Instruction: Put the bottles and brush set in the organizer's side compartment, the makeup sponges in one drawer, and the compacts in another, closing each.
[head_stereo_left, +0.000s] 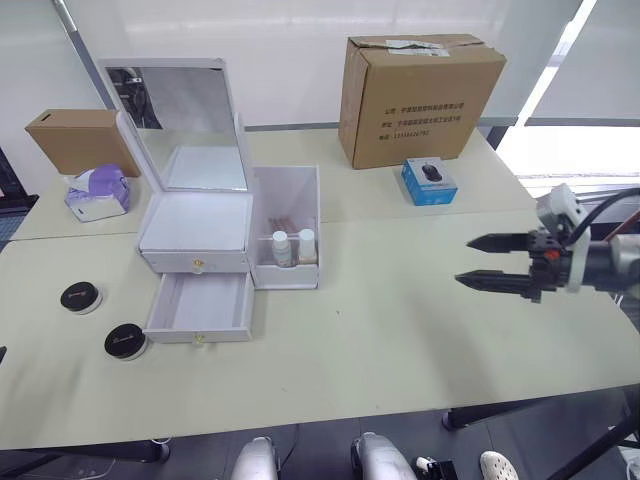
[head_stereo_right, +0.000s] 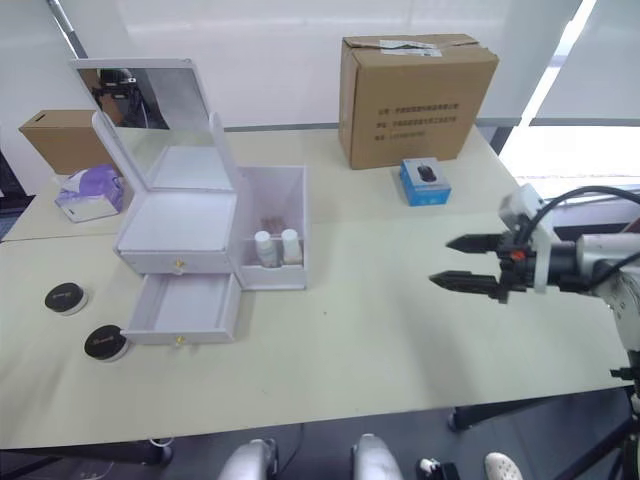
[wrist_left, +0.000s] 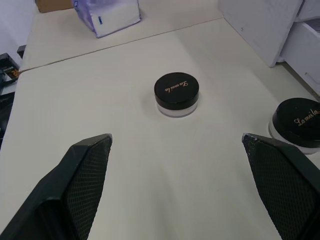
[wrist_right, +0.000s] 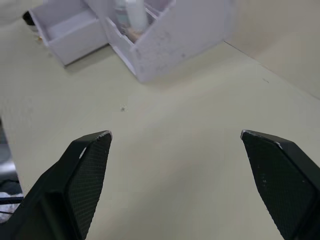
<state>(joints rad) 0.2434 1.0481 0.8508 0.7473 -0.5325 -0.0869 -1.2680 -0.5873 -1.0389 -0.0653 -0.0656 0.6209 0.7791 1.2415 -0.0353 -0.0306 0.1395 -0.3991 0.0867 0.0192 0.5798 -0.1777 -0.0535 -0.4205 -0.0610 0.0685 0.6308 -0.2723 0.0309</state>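
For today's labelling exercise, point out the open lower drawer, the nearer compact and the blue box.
open lower drawer (head_stereo_left: 201, 303), left eye view, on its bare floor.
nearer compact (head_stereo_left: 125, 341), left eye view, on its black lid.
blue box (head_stereo_left: 430, 181), left eye view, on its top face.

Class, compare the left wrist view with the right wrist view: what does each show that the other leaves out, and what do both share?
The left wrist view alone has the two compacts lying apart on the table, with a purple tissue pack beyond them. The right wrist view alone has the bottles standing in the side compartment. Both share the cream table, part of the white organizer with its lower drawer pulled out, and an open claw: the left claw in one, the right claw in the other.
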